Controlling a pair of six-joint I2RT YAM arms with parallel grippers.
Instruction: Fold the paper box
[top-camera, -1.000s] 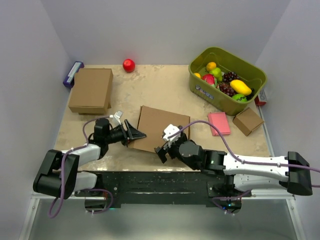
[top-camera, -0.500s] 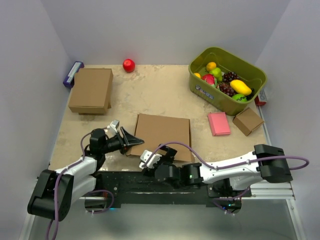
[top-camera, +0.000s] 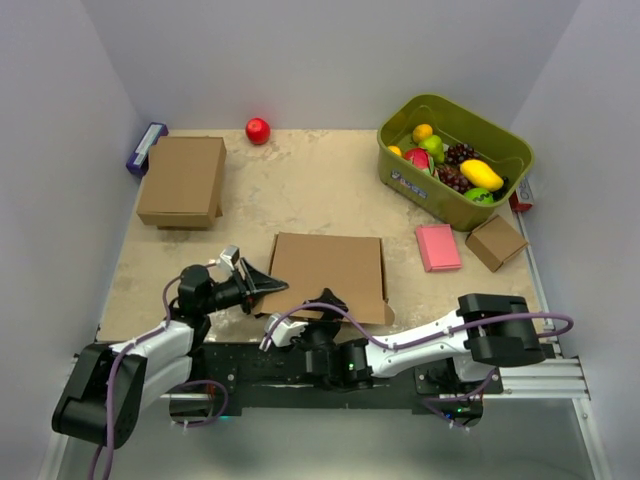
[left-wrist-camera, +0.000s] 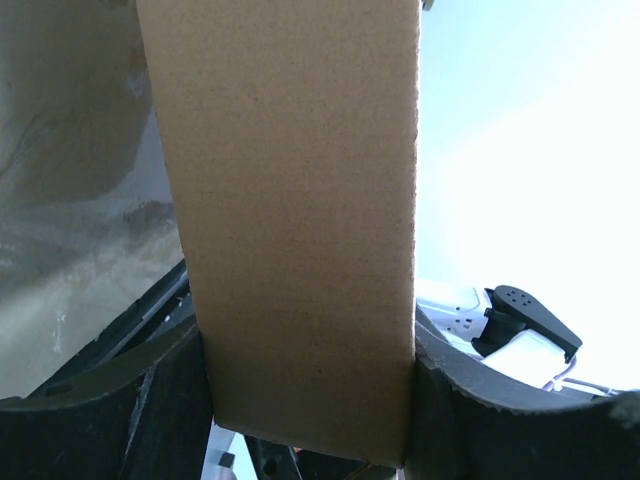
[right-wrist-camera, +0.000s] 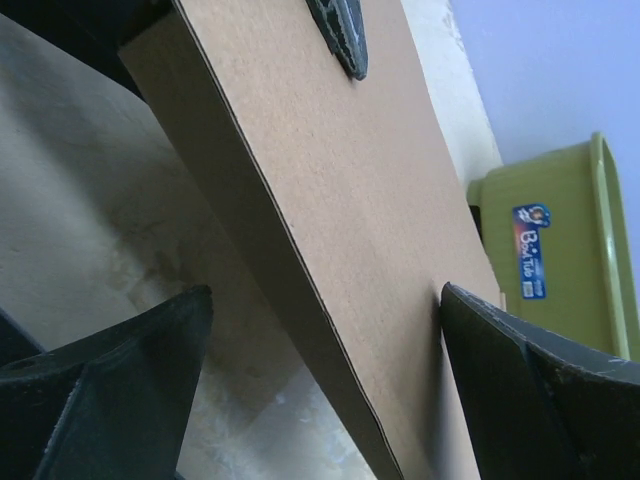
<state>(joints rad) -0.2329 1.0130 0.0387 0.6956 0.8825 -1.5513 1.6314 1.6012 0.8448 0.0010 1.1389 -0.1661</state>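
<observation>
I saw the paper box (top-camera: 330, 268) held up over the middle of the table's (top-camera: 300, 190) near edge. My left gripper (top-camera: 262, 283) was clamped on its left side, with cardboard filling the gap between the fingers. My right gripper (top-camera: 322, 303) gaped wide at the box's near edge, gripping nothing.
</observation>
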